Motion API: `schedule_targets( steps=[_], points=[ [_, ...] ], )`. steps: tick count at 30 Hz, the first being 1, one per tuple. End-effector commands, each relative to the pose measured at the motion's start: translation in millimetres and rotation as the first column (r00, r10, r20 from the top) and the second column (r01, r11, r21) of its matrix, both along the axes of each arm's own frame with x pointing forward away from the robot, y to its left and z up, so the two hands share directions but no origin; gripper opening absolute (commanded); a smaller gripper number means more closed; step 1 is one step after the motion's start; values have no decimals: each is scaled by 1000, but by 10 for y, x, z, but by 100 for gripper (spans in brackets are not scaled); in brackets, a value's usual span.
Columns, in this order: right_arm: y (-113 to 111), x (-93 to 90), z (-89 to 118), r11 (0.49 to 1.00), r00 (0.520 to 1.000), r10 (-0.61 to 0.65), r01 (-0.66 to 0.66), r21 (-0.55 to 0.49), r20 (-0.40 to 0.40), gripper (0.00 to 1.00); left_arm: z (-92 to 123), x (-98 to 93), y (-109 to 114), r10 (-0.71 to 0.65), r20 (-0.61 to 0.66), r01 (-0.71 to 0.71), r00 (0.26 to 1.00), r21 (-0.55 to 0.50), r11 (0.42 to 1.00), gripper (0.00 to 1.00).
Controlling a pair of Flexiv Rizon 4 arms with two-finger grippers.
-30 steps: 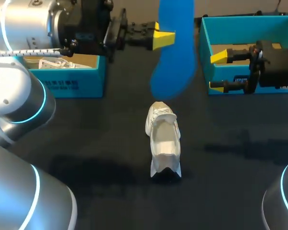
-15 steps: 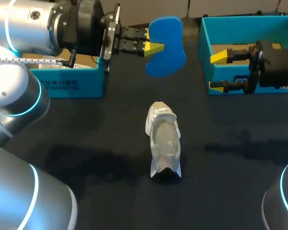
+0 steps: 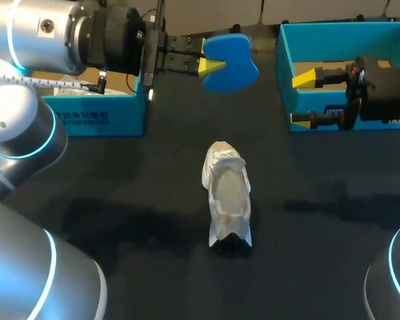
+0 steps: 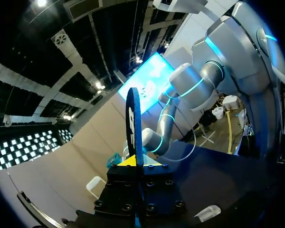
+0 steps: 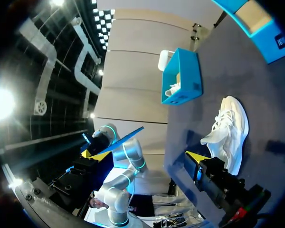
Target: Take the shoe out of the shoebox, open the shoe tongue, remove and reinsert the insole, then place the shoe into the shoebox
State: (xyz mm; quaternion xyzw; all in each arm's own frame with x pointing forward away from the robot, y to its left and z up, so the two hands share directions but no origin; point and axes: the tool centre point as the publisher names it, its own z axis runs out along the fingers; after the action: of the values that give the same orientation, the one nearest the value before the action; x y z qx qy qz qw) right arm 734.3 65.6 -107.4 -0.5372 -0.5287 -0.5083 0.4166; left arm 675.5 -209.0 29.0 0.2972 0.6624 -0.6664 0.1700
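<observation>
A white shoe [image 3: 227, 197] stands upright on the dark table, near its middle, with its opening facing up. My left gripper [image 3: 213, 65] hovers high above the table's far side, shut on a blue insole [image 3: 231, 63] that juts out to the right. In the left wrist view the insole [image 4: 134, 124] shows edge-on, pinched between the yellow fingertips [image 4: 128, 162]. My right gripper [image 3: 303, 99] is open and holds nothing, at the left end of the right blue shoebox [image 3: 285, 67]. From the right wrist view the shoe [image 5: 230, 127] lies ahead of that gripper [image 5: 145, 155].
A second blue box [image 3: 100, 113] stands at the back left, under my left arm, with something white inside. It also shows in the right wrist view as the far box [image 5: 183, 76], beyond the shoe. Dark bare table surrounds the shoe on all sides.
The insole hung long and downward from the left gripper; it has swung up to a shorter, flatter shape. The left gripper drew back slightly to the left. Shoe and right arm stayed still.
</observation>
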Motion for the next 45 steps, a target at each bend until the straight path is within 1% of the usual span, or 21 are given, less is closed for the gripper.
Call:
schedule_targets(
  steps=[1, 3, 5, 8, 9, 11, 12, 14, 15, 17, 18, 19, 20, 21, 22, 45],
  points=[
    [13, 2, -2, 1000, 1000, -2, 2, -1, -1, 100, -100, 67, 25, 18, 67, -17, 998, -15, 1000, 0],
    [13, 2, -2, 1000, 1000, -2, 2, -1, -1, 100, -172, 113, 56, 12, 195, -8, 981, -19, 1000, 0],
    [13, 2, -2, 1000, 1000, -2, 2, -1, -1, 100, -224, 140, 80, 9, 288, 1, 958, -32, 999, 0],
    [13, 2, -2, 1000, 1000, -2, 2, -1, -1, 100, -305, 183, 104, -1, 396, 8, 918, -16, 1000, 0],
    [13, 2, -2, 1000, 1000, -2, 2, -1, -1, 100, -340, 206, 110, -11, 467, 16, 884, -7, 1000, 0],
    [13, 2, -2, 1000, 1000, -2, 2, -1, -1, 100, -378, 228, 109, -13, 530, 21, 848, -9, 1000, 0],
    [13, 2, -2, 1000, 1000, -2, 2, -1, -1, 100, -402, 231, 108, -22, 577, 36, 816, -12, 999, 0],
    [13, 2, -2, 1000, 1000, -2, 2, -1, -1, 100, -467, 247, 108, -39, 691, 56, 722, -2, 998, 0],
    [13, 2, -2, 1000, 1000, -2, 2, -1, -1, 100, -499, 252, 112, -36, 695, 47, 718, 4, 999, 0],
    [13, 2, -2, 1000, 1000, -2, 2, -1, -1, 100, -556, 260, 110, -40, 755, 47, 654, 12, 999, 0],
    [13, 2, -2, 1000, 1000, -2, 2, -1, -1, 100, -584, 262, 111, -35, 766, 38, 642, 13, 999, 0],
    [13, 2, -2, 1000, 1000, -2, 2, -1, -1, 100, -612, 268, 112, -46, 807, 51, 589, 20, 999, 0],
    [13, 2, -2, 1000, 1000, -2, 2, -1, -1, 100, -643, 271, 119, -47, 805, 41, 591, 27, 999, 0],
    [13, 2, -2, 1000, 1000, -2, 2, -1, -1, 100, -665, 267, 123, -41, 828, 35, 559, 26, 999, 0],
    [13, 2, -2, 1000, 1000, -2, 2, -1, -1, 100, -687, 266, 128, -41, 831, 33, 554, 27, 999, 0],
    [13, 2, -2, 1000, 1000, -2, 2, -1, -1, 100, -687, 266, 128, -41, 831, 33, 554, 27, 999, 0]
  ],
)
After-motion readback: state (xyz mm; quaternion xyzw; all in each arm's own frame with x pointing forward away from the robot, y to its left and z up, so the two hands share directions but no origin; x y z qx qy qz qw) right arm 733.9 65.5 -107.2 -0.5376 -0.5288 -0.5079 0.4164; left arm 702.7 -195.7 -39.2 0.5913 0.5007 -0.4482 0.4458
